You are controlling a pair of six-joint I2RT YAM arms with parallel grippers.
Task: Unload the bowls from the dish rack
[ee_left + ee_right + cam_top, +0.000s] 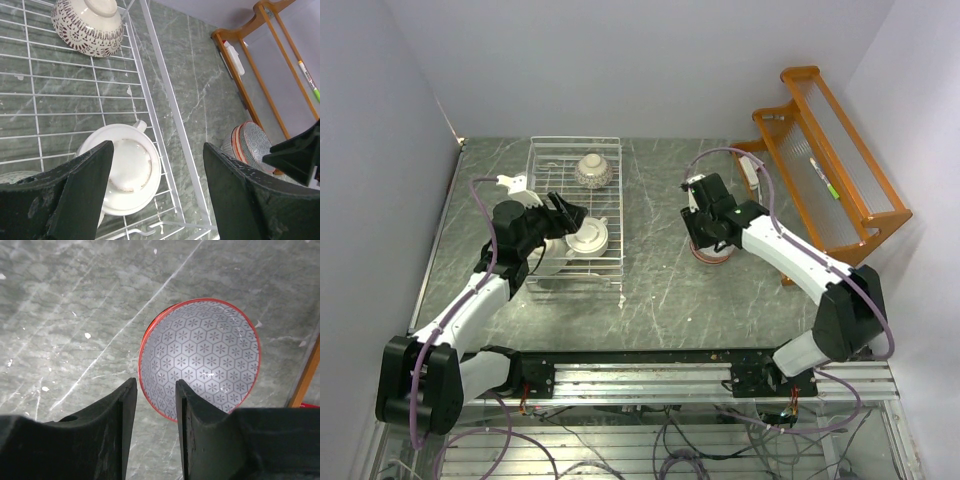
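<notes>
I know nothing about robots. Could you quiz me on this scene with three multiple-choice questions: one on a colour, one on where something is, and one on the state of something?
1. What colour is the handled bowl in the dish rack?
A. blue
B. black
C. cream

2. Where is the red-rimmed bowl?
A. in the dish rack
B. on the table, outside the rack
C. inside the handled bowl

3. How is the left hand?
A. open, holding nothing
B. clamped on a bowl
C. out of sight

Answers:
1. C, because its glaze is cream all over.
2. B, because the right wrist view shows marbled tabletop around it and no rack wires.
3. A, because its fingers stand wide apart and grip nothing.
</notes>
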